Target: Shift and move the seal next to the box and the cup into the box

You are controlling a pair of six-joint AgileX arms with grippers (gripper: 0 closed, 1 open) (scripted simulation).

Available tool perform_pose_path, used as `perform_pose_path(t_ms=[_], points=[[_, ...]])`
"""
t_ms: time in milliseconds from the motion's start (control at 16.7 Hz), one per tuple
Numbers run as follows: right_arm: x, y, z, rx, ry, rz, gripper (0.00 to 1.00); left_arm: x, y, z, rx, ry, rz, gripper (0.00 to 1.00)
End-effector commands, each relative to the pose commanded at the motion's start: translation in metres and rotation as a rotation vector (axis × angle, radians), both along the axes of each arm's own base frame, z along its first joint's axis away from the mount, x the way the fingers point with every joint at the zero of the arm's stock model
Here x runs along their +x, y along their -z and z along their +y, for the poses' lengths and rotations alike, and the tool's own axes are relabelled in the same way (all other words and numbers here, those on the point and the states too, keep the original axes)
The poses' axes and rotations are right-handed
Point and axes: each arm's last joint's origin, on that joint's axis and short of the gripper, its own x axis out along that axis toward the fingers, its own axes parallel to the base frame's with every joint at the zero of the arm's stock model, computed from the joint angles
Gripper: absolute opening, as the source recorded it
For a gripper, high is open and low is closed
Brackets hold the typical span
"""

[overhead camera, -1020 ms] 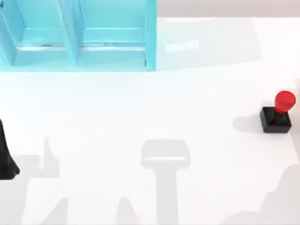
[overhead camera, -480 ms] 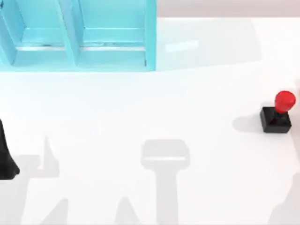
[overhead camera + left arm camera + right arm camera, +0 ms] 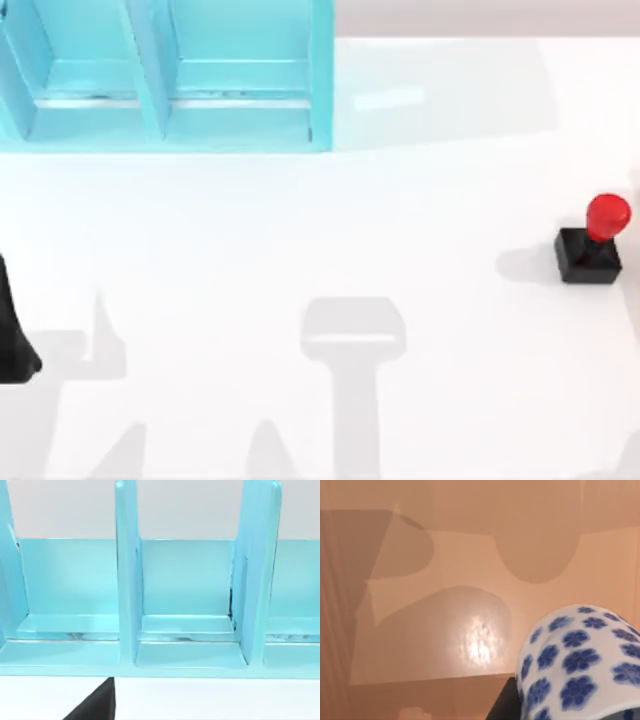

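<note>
Seal (image 3: 592,243) sits alone near the desk's (image 3: 300,230) right edge, well apart from the blue box (image 3: 165,75). Cup (image 3: 580,665) fills the lower right of the right wrist view; can't tell either tool's state.

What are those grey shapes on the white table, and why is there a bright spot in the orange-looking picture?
In the top view, the grey shapes are shadows on the table; the seal throws a soft one toward the left. In the right wrist view, the bright patch is glare on a glossy tan surface, beside the cup, with darker shadows across it. In the left wrist view, the blue box is evenly lit.
</note>
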Motion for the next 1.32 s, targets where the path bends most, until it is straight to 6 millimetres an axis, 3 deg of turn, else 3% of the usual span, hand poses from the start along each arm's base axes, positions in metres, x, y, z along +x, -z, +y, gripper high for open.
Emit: perform_pose_path(t_ms=[240, 540, 1320], points=[[-0.003, 0.026, 0.007, 0.016, -0.064, 0.055, 0.00, 0.000, 0.000, 0.000, 0.000, 0.000, 0.000, 1.00], [-0.003, 0.030, 0.008, 0.014, -0.077, 0.064, 0.00, 0.000, 0.000, 0.000, 0.000, 0.000, 0.000, 1.00], [-0.003, 0.030, 0.008, 0.014, -0.077, 0.064, 0.98, 0.000, 0.000, 0.000, 0.000, 0.000, 0.000, 1.00]])
